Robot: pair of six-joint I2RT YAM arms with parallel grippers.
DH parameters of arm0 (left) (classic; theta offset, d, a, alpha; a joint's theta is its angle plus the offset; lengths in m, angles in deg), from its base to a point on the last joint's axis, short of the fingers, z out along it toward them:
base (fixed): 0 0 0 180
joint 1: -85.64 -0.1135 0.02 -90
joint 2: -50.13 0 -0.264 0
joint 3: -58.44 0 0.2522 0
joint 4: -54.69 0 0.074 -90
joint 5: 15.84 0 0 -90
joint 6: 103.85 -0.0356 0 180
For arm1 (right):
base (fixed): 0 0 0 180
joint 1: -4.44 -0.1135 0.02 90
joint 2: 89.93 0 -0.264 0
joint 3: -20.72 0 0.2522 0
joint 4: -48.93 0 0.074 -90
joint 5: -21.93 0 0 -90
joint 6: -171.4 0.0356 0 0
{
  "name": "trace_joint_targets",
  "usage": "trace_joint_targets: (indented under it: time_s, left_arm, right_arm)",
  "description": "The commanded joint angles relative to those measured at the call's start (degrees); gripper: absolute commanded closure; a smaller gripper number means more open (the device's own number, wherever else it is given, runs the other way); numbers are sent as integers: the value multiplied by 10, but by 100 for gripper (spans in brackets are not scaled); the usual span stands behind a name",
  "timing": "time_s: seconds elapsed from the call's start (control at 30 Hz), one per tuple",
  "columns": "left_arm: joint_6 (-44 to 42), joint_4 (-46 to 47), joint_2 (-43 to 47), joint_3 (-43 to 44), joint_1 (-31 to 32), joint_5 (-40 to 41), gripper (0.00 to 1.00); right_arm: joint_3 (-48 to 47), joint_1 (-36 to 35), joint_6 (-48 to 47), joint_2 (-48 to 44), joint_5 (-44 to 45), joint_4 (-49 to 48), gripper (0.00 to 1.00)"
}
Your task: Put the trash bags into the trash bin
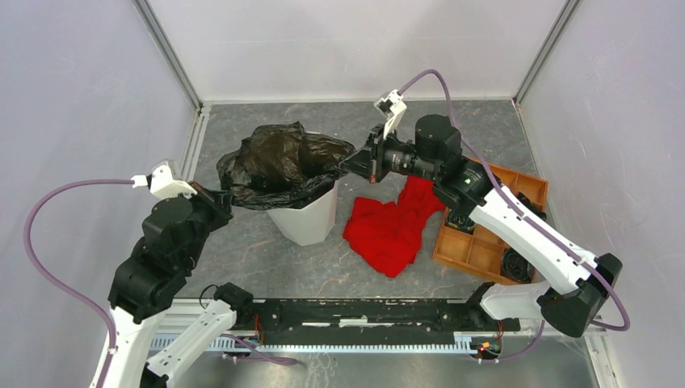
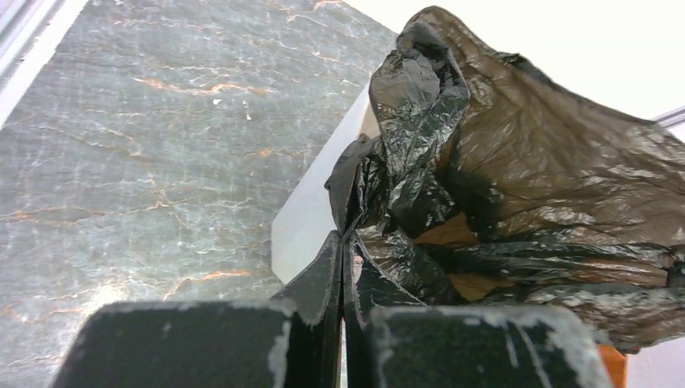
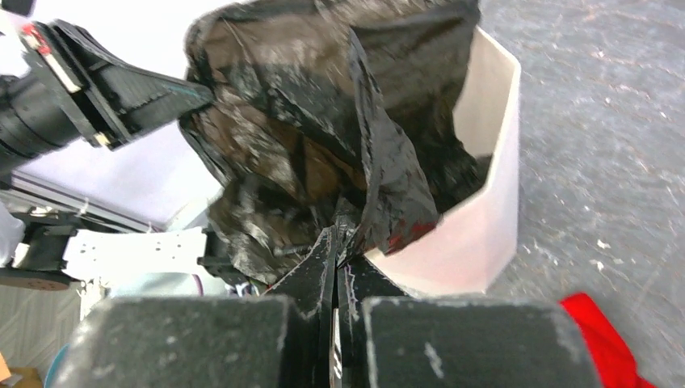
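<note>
The black trash bag point(image 1: 283, 164) is spread over the top of the white trash bin point(image 1: 311, 217), bulging above its rim. My left gripper point(image 1: 226, 200) is shut on the bag's left edge, seen in the left wrist view point(image 2: 343, 238) with the bag point(image 2: 517, 170) and the bin's wall point(image 2: 311, 214) beyond. My right gripper point(image 1: 349, 164) is shut on the bag's right edge, seen in the right wrist view point(image 3: 338, 234) with the bag point(image 3: 323, 121) draped into the bin point(image 3: 485, 194).
A red cloth point(image 1: 393, 226) lies on the table right of the bin. An orange compartment tray point(image 1: 485, 242) with dark items sits at the right, under the right arm. Grey walls enclose the table.
</note>
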Motion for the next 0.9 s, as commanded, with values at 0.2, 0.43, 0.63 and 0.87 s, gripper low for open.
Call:
trace_joint_targets:
  time_s: [0.2, 0.43, 0.63, 0.87]
  left_arm:
    - [-13, -30, 25, -28, 1, 33, 98]
    - [18, -23, 55, -78, 1, 17, 97]
    - [51, 3, 75, -131, 1, -10, 98]
    - [70, -36, 118, -145, 1, 1, 91]
  right_arm:
    - [99, 51, -64, -47, -82, 53, 100]
    - [184, 53, -72, -71, -84, -2, 95]
    - [237, 53, -72, -59, -140, -118, 97]
    - [240, 53, -98, -83, -141, -89, 95]
